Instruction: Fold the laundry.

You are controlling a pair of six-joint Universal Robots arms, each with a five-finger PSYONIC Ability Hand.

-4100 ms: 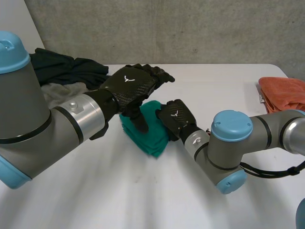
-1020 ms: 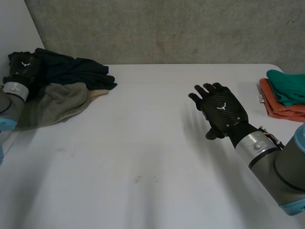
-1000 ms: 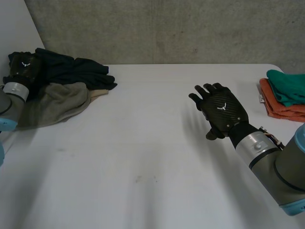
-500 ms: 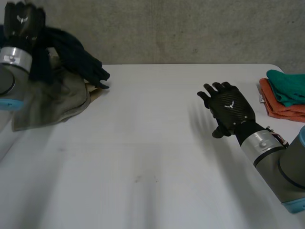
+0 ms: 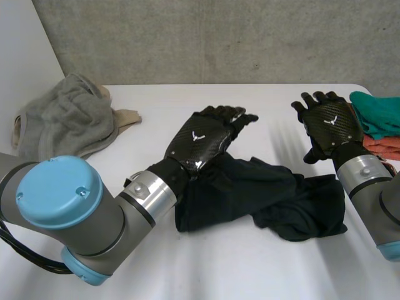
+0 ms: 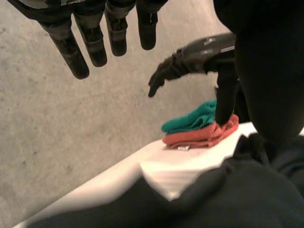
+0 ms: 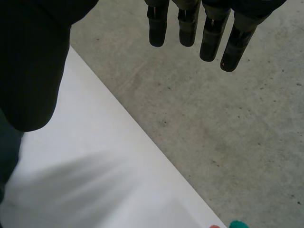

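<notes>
The crumpled dark, almost black fabric garment [image 5: 262, 194] is now lying spread in a loose heap on the middle of the white table [image 5: 187, 262]. It is lying under the palm and behind the fingertips of the left hand [image 5: 203, 140], whereas half a second ago it was being held up at the far left pile. In the left wrist view the fingers [image 6: 71, 52] are being held straight and apart with nothing between them, so the garment [image 6: 228, 194] is judged to have been released. Whether the palm is touching the cloth cannot be told. The right hand [image 5: 328, 122] is being held with fingers [image 7: 189, 23] straight and empty, just past the garment's far end. Beside its fingertips the folded teal cloth [image 5: 378, 112] is resting on the folded orange cloth [image 5: 381, 145]. This suggests that one piece is finished and that a new piece is being started, with flattening and squaring of the dark garment still to be done. Well apart from both hands, the rumpled grey towel-like cloth [image 5: 69, 122] is lying on a beige cloth [image 5: 125, 117], now without the dark garment on it. No basket or bin is being used: folded pieces are being stacked directly on the table at one end, and unfolded ones are being left heaped at the other.
</notes>
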